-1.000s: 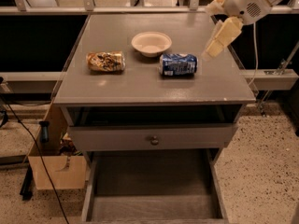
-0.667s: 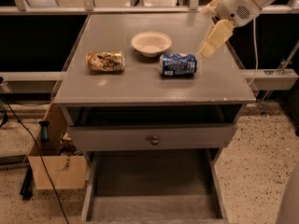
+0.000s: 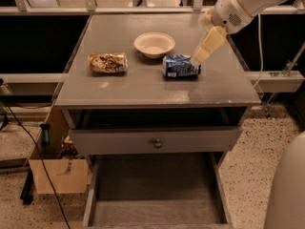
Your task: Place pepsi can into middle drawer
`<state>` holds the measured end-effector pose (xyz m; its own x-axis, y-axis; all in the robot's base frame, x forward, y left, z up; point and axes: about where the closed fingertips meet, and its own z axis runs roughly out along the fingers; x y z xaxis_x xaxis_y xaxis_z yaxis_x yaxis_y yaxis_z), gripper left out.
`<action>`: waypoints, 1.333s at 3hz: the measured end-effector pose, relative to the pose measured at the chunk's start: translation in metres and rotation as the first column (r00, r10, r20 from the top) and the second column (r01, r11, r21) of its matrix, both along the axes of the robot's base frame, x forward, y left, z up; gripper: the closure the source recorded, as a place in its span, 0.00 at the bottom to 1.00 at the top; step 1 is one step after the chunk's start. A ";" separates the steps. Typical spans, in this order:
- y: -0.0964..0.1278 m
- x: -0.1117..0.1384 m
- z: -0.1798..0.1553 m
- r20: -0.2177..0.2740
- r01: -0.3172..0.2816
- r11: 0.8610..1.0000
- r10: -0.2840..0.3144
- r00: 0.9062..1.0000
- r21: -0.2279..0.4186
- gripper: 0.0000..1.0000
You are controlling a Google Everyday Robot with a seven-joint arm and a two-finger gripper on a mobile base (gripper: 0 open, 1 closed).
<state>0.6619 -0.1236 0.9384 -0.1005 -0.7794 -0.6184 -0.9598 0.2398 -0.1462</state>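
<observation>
Camera view: the desk (image 3: 143, 87) fills the middle of the frame. The pepsi can (image 3: 180, 66) lies on its side on the desk top, right of centre, just below and to the right of a shallow bowl (image 3: 154, 44). A tan can (image 3: 108, 63) also lies on its side, well apart to the left.

The arm (image 3: 248, 4) reaches in from the upper right corner. Its cream jaws slant down and to the left, and their tip appears at the can's right end. From this angle I cannot tell whether they touch the can, but they stand wide open and grip nothing.

Below the desk top, a drawer front with a round knob (image 3: 157, 143) spans the desk's width. Under it, at the bottom centre of the frame, the middle drawer (image 3: 157, 185) is pulled out, showing a bare grey floor. A cardboard box (image 3: 52, 175) sits on the ground at lower left.
</observation>
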 end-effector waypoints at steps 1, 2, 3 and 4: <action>0.004 0.008 -0.016 -0.022 0.001 1.000 0.000 1.000 0.019 0.00; 0.007 0.014 -0.039 -0.057 0.006 1.000 -0.005 0.998 0.025 0.00; 0.010 0.019 -0.062 -0.096 0.011 1.000 -0.009 0.995 0.026 0.00; 0.013 0.021 -0.082 -0.134 0.016 0.999 -0.012 0.991 0.028 0.00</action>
<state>0.6826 -0.1109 0.8565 -0.1948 -0.7592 -0.6211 -0.9667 0.2557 -0.0094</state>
